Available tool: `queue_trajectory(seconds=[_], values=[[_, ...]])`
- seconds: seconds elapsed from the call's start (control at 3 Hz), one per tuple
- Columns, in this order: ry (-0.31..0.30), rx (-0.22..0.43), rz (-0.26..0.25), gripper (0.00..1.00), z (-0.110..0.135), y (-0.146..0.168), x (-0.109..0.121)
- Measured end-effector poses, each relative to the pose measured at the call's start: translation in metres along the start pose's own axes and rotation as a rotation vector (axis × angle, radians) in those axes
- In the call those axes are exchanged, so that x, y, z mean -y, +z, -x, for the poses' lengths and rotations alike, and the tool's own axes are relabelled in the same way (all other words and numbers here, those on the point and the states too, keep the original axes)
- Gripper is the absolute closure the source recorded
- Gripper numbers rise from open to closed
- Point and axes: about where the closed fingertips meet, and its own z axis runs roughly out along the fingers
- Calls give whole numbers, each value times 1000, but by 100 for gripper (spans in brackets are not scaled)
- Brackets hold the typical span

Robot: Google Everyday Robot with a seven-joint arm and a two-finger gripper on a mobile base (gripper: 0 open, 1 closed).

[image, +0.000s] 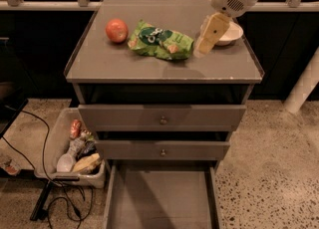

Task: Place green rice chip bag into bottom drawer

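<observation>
Upper centre of frame: crinkled bright green foil rice chip bag [160,40], flat on grey cabinet top [164,66], between round red-orange apple [116,30] to the left and white bowl [232,35] to the right. Just beside its right end: cream-coloured gripper [204,46], angled down; open or closed, cannot tell. Probably light, soft, slippery, easily crushed; best pinched gently across a raised crinkle near the right end. Bottom centre: wide shallow grey bottom drawer [159,198], pulled open.
</observation>
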Motion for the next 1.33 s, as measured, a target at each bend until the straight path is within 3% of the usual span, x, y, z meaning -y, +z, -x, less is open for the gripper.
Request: queue_trajectory(seconds=[0.67,1.33], values=[[15,68,68,0,16,63,13],[15,127,102,0,38,121,33]])
